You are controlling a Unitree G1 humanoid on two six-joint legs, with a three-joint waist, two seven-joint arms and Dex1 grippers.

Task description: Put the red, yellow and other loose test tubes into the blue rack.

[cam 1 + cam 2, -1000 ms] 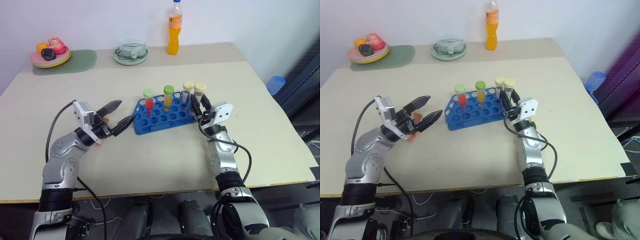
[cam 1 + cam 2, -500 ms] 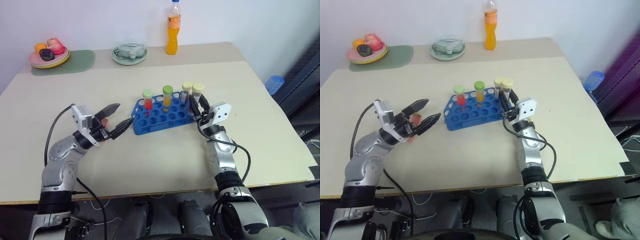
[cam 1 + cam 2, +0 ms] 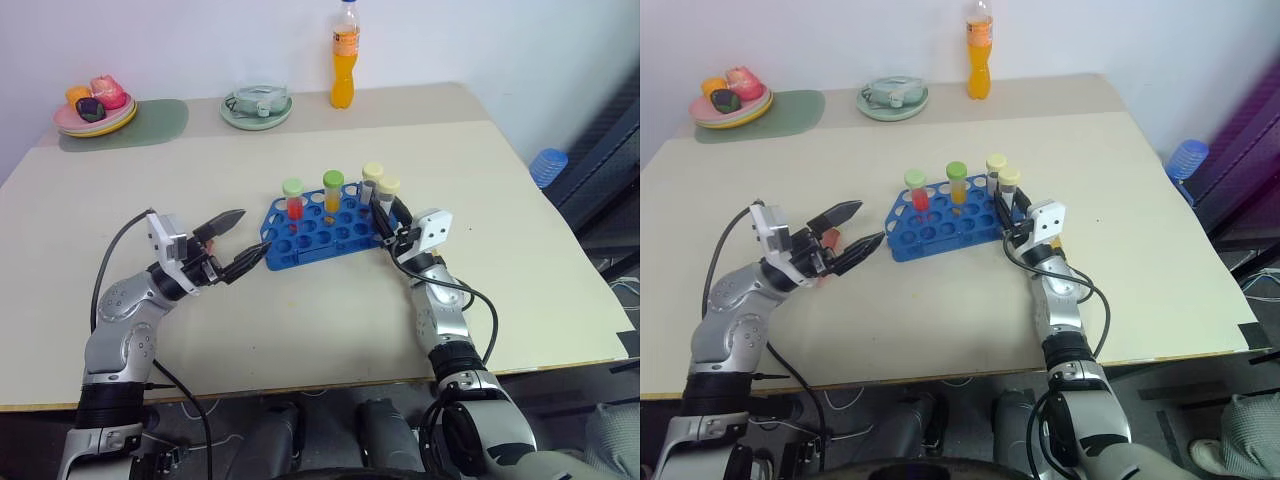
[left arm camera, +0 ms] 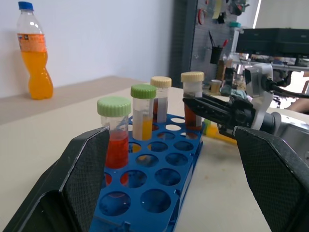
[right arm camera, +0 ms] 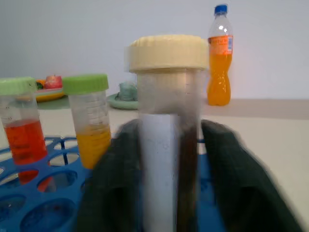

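The blue rack [image 3: 310,240] sits mid-table. Upright in it are a red tube [image 3: 293,200] and a yellow tube [image 3: 333,190], both green-capped, and a cream-capped tube [image 3: 372,178]. A second cream-capped tube [image 5: 169,121] of dark liquid stands at the rack's right end. My right gripper [image 3: 384,213] is open around it, its fingers [image 5: 116,183] flanking it. My left gripper [image 3: 254,230] hovers open just off the rack's left end, holding nothing. A reddish thing [image 3: 207,243] shows behind it, mostly hidden. A yellow tube [image 4: 219,135] lies on the table under my right gripper.
An orange soda bottle [image 3: 346,55] stands at the back edge. Left of it sit a pale green dish [image 3: 258,108] and a fruit plate [image 3: 95,108] on a green mat [image 3: 150,122]. A blue object [image 3: 550,165] lies beyond the table's right edge.
My right gripper sank a little with the cream-capped tube, which now sits lower in the rack, and its fingers have parted. The left gripper has kept still.
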